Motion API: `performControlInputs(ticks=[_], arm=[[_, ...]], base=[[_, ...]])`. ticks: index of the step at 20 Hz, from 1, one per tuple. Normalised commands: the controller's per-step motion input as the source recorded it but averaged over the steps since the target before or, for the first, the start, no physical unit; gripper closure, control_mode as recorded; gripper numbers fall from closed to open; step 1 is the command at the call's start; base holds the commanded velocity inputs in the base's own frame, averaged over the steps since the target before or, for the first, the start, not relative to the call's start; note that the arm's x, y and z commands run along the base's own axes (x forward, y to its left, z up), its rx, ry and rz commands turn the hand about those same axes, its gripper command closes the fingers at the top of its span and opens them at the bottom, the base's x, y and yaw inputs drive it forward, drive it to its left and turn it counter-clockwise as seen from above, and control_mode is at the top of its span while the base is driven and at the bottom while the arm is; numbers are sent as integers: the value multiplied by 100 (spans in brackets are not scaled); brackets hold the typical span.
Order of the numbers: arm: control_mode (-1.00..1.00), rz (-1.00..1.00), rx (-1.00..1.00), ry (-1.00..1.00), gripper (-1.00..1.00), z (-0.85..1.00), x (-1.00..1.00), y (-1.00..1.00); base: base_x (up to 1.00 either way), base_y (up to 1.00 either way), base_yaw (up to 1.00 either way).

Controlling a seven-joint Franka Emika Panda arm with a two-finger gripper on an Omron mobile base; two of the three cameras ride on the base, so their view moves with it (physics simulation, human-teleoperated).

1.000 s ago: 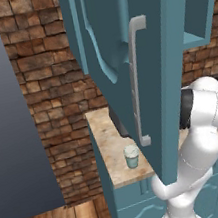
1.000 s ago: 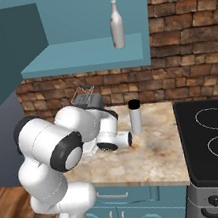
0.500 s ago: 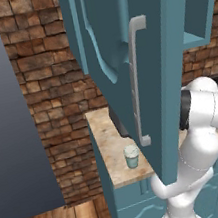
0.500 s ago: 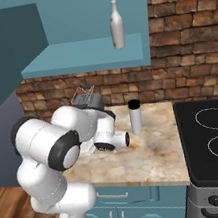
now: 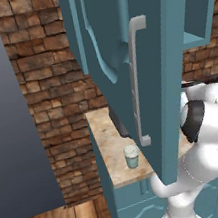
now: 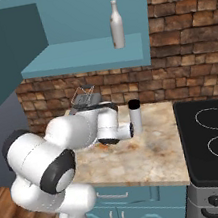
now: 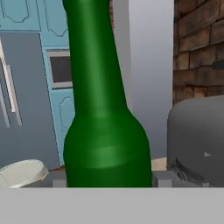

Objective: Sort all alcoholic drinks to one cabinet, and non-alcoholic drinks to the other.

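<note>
Toaster (image 6: 86,101) is the easiest thing to go by, it's the dark grey box at the back of the stone counter (image 6: 155,159) against the brick wall. The arm is bent low over that counter with its hand reaching across in front of the toaster. From the hand view, the gripper (image 7: 111,180) has a dark green bottle (image 7: 105,131) right between its jaws, and the little fingertips (image 7: 162,179) sit pressed against the bottle's fat lower body on both sides, so I'd call that clamped onto the green bottle. The bottle stands upright just beside the toaster, long neck running out of the top of that view. The small pale cup (image 5: 132,156) with the greenish band sits in front of the toaster, close to the counter's front edge, and in the hand view its lid is on the far side of the green bottle from the toaster. The tall white flask (image 6: 136,119) with the black cap stands upright on the counter to the right of the toaster, just beside the robot's wrist, touching or nearly so, I can't tell which. The cream-white bottle (image 6: 116,23) with the narrow neck is standing on the teal shelf (image 6: 86,56), above the toaster and off to its right. A teal cabinet door (image 5: 121,53) with a long pale handle hangs open above the toaster. A black stove (image 6: 212,138) is further right of the toaster, past the flask.
</note>
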Motion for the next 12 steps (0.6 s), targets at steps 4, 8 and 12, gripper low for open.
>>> performControlInputs(ticks=[4, 8, 12], arm=[[-100, -5, 1, 0, 100, 100, -47, -33], [-100, -10, 0, 0, 100, 100, -25, -25], [-100, -17, 1, 0, 100, 89, -7, -5]], base=[[0, 0, 0], [0, 0, 0], [0, 0, 0]])
